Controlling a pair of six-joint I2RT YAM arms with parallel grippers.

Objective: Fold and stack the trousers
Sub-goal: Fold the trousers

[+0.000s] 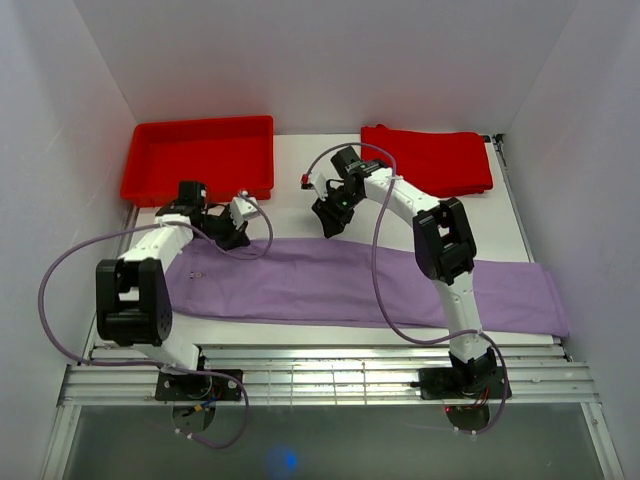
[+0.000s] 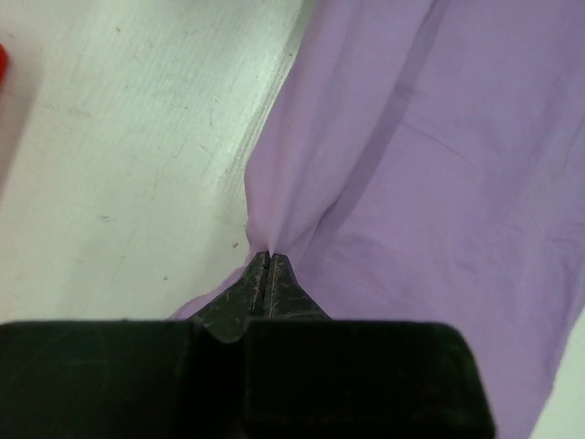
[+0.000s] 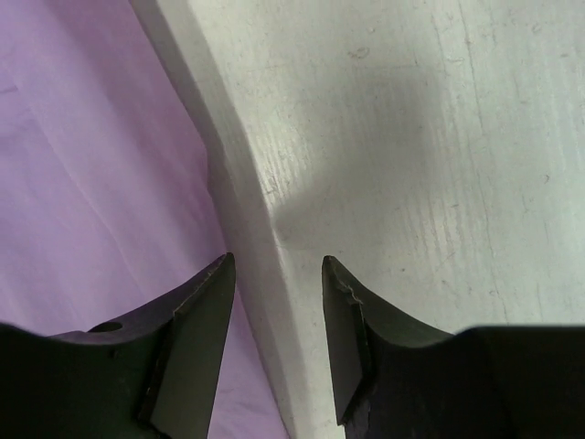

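Note:
The lilac trousers (image 1: 360,285) lie flat across the table from left to right. My left gripper (image 1: 232,238) is at their far left edge, shut on a pinch of the fabric; in the left wrist view the closed tips (image 2: 266,261) hold a small raised fold of the trousers (image 2: 430,165). My right gripper (image 1: 328,222) hovers at the far edge near the middle, open and empty. In the right wrist view its fingers (image 3: 206,302) straddle the edge of the trousers (image 3: 82,183), with bare table between them.
A red tray (image 1: 200,160) stands at the back left. A folded red cloth (image 1: 430,158) lies at the back right. White walls enclose the table (image 1: 290,190) on three sides. A slatted rail (image 1: 320,375) runs along the near edge.

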